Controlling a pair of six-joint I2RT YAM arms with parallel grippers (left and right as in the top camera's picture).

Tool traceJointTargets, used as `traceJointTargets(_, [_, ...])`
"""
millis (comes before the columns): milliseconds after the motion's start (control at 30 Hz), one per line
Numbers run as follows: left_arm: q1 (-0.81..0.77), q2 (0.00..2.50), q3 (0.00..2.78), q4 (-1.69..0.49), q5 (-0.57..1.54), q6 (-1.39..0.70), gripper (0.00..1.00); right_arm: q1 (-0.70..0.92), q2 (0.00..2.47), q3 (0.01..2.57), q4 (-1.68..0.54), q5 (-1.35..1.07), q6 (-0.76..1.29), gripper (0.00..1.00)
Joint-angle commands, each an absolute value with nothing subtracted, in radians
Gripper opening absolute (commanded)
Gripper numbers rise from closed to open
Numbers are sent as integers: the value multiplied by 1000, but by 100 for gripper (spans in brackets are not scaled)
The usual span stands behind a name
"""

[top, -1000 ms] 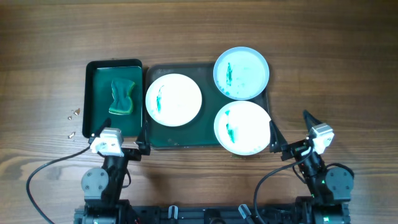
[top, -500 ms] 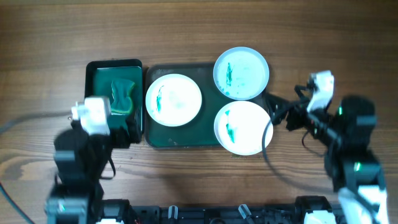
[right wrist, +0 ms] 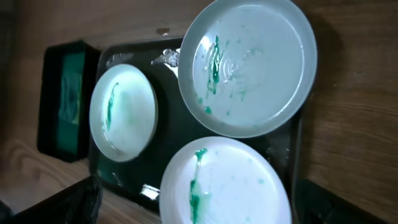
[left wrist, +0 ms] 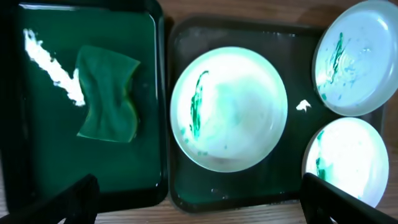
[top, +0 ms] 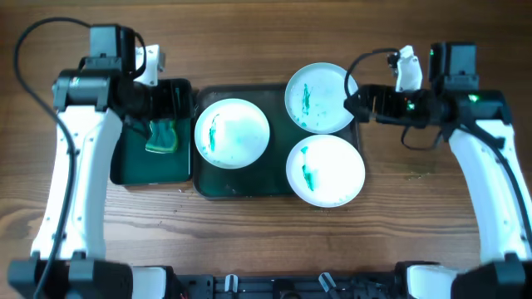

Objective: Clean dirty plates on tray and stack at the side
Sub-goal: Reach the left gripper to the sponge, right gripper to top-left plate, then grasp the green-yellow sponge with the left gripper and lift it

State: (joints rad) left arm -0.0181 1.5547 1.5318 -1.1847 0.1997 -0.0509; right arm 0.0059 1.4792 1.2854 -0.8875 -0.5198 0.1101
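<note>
Three plates sit on the big dark green tray (top: 278,189) in the middle of the wooden table (top: 266,33), none of them stacked. The left plate (top: 232,133) lies fully inside the tray, white, with one teal streak down its left half. The far right plate (top: 322,97) is pale blue, with a teal streak and scattered specks, and it hangs out over the tray's far right corner. The near right plate (top: 325,170) is bright white with a smear on its left side, and its edge pokes past the tray's near rim. The two right-hand plates lie just beside each other, but I can't tell whether they touch. Right against the big tray's left side is a smaller dark green tray (top: 133,166) with a crumpled green sponge (top: 164,137) lying in it. The left gripper (top: 170,100) hangs above the small tray's far right part, near the sponge, with its fingers spread wide and nothing between them. The right gripper (top: 356,104) hovers at the right edge of the pale blue plate, also spread wide and empty. It is well above the plate and doesn't touch it.
</note>
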Motion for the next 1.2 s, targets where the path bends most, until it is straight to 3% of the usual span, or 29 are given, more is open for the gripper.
traceJointTargets(0, [-22, 1591, 1554, -1187, 250, -61, 100, 53, 1545, 1309, -846, -566, 208, 85])
traceJointTargets(167, [-14, 1594, 1554, -1179, 197, -73, 100, 302, 1661, 1309, -718, -348, 427, 75])
traceJointTargets(267, [13, 1594, 1554, -1191, 55, -205, 100, 409, 1750, 1341, -671, -295, 474, 69])
traceJointTargets(400, [42, 1596, 1554, -1205, -22, -214, 100, 488, 1889, 1432, -678, -192, 529, 58])
traceJointTargets(967, [49, 1610, 1554, -1205, -47, -218, 100, 546, 2168, 1475, -550, -241, 635, 23])
traceJointTargets(1100, [49, 1650, 1554, -1206, -47, -218, 95, 546, 2187, 1475, -554, -249, 657, 4])
traceJointTargets(1167, [52, 1688, 1554, -1205, -46, -218, 91, 546, 2187, 1475, -554, -249, 657, 4])
